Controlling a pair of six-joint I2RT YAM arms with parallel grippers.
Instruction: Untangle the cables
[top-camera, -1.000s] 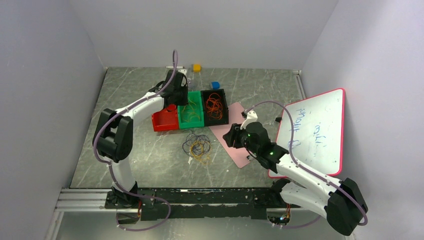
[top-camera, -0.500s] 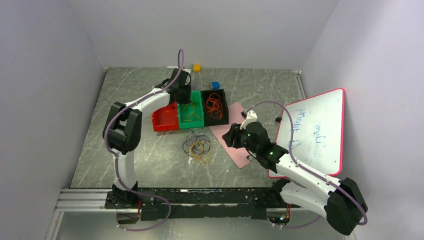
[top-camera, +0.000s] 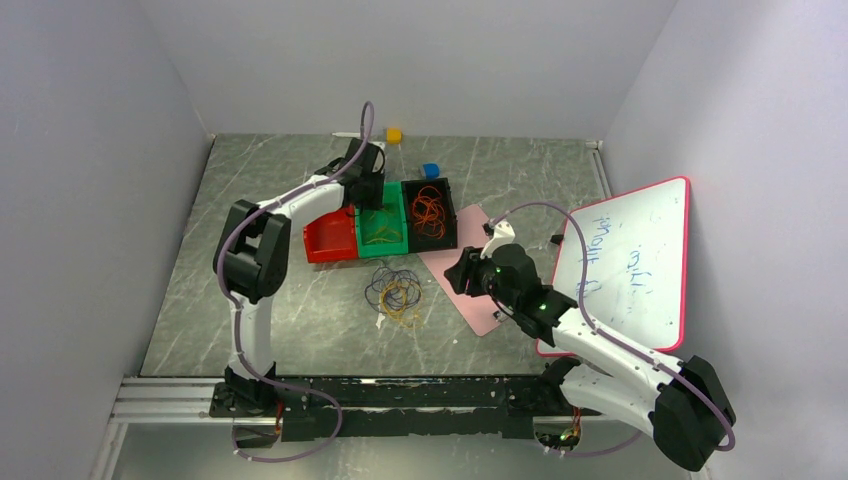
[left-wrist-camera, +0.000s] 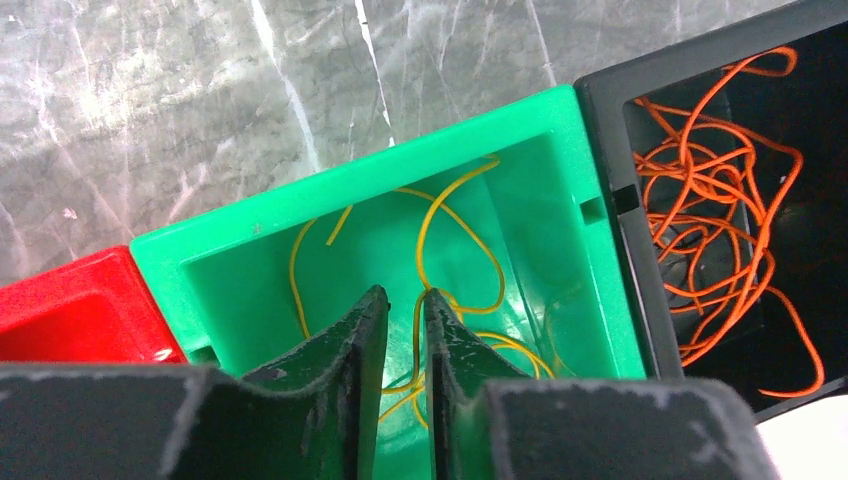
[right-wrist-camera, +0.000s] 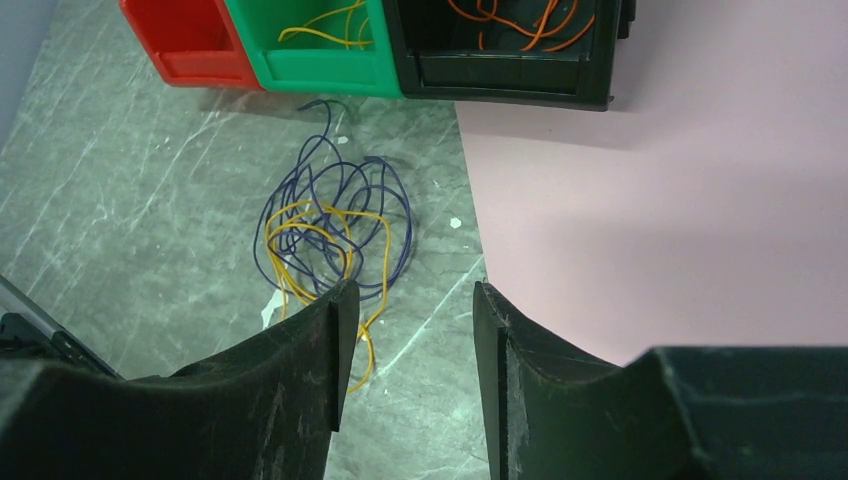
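A loose tangle of dark purple-blue and yellow cables (top-camera: 397, 291) lies on the table in front of the bins; it also shows in the right wrist view (right-wrist-camera: 330, 225). My left gripper (top-camera: 364, 188) hangs over the green bin (top-camera: 383, 246). Its jaws (left-wrist-camera: 405, 297) stand a narrow gap apart, with the bin's yellow cables (left-wrist-camera: 420, 240) lying below and between them. Orange cables (left-wrist-camera: 720, 190) fill the black bin (left-wrist-camera: 600, 90). My right gripper (top-camera: 463, 272) is open and empty (right-wrist-camera: 410, 290), just right of the tangle at the pink mat's edge.
A red bin (top-camera: 328, 243) sits left of the green one. A pink mat (top-camera: 478, 222) lies under the black bin's right side. A red-framed whiteboard (top-camera: 630, 260) lies at the right. A yellow block (top-camera: 394, 134) and a blue block (top-camera: 431, 170) sit behind the bins.
My left gripper has moved right and down, from over the red and green bins' join to over the green bin. The right arm and the tangle have not moved.
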